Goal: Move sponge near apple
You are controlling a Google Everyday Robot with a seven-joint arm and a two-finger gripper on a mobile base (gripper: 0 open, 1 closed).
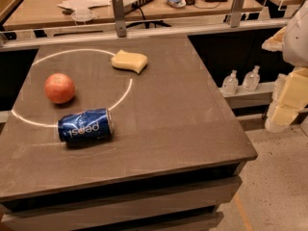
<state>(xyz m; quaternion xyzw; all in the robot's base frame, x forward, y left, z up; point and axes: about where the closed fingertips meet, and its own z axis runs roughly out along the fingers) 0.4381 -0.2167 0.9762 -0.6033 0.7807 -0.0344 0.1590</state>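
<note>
Camera view: the counter (183,119) is a dark grey slab. Taken from its middle, the sponge (129,61) lies flat at 12 o'clock, toward the far edge. It is a pale yellow block with a wavy outline, and nothing touches it. The apple (59,88) sits at about 9 o'clock, reddish-orange with a paler patch. From the apple, the sponge is at 2 o'clock and well apart from it. A dented blue Pepsi can (85,125) lies on its side at 5 o'clock from the apple, near it but not touching. A thin ring of light (126,91) curves across the counter between these things. The tool (288,102) hangs at 3 o'clock, off the counter's right edge and clear of everything. Its fingers are apart. Two small clear bottles (230,82) stand on a ledge beside the counter, between it and the tool.
</note>
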